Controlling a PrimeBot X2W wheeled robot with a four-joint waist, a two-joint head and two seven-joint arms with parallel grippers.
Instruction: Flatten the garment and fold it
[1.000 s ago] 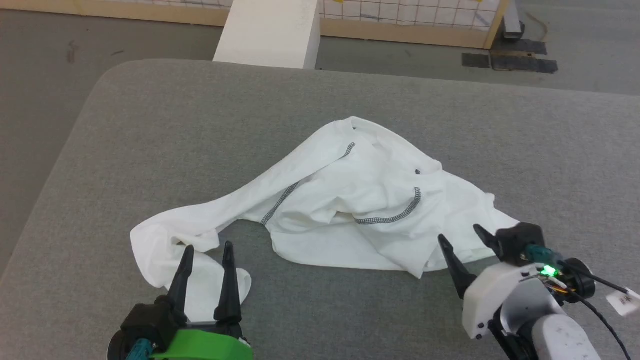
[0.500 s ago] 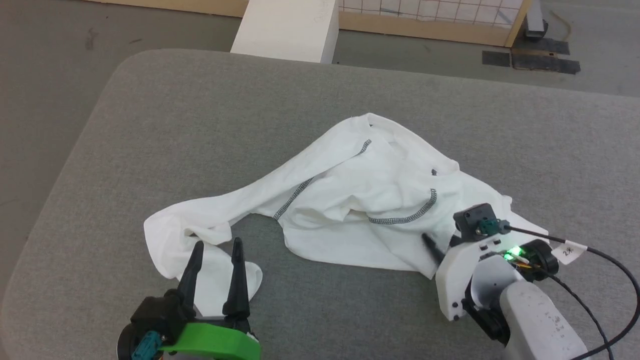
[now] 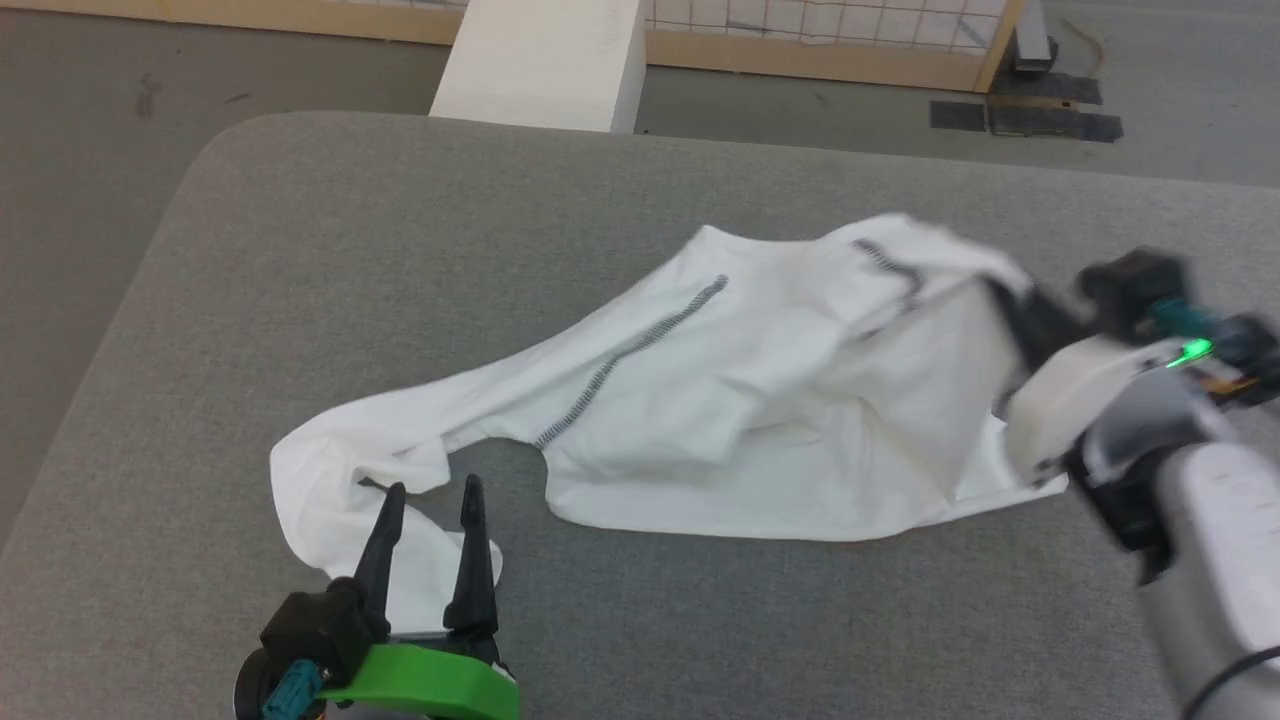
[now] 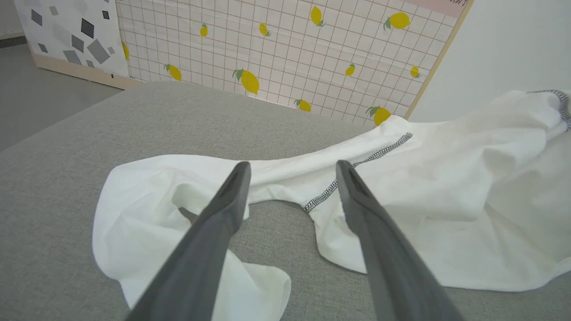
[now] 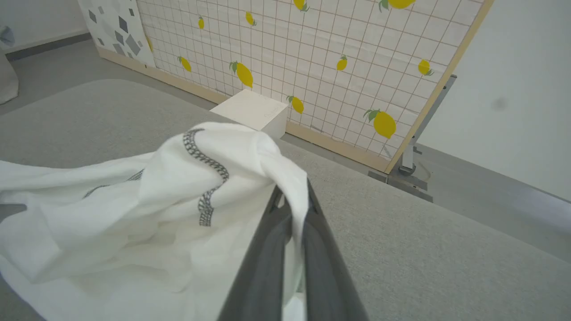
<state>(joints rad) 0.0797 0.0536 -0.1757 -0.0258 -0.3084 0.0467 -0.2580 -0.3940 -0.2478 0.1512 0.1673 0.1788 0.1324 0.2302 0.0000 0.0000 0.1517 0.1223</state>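
The garment [image 3: 760,400], a white long-sleeved shirt with dark zigzag seams, lies crumpled across the grey padded table [image 3: 400,230]. My right gripper [image 3: 1000,295] is shut on the garment's right part and holds that fabric lifted off the table; in the right wrist view the cloth [image 5: 223,178] drapes over the closed fingers [image 5: 312,240]. My left gripper [image 3: 430,495] stands open near the front edge, over the end of the sleeve [image 3: 330,480], fingers apart with nothing between them. The left wrist view shows the sleeve [image 4: 147,191] curling under the open fingertips [image 4: 290,167].
A white rigid box [image 3: 540,60] stands on the floor behind the table's far edge. A lemon-patterned grid panel [image 5: 312,58] with a wooden frame runs along the back. Bare grey table surface lies left and far of the garment.
My right gripper has closed on the garment's right side and lifted it up and away to the right, spreading the fabric. The left gripper has stayed open over the sleeve. The camera has shifted slightly.
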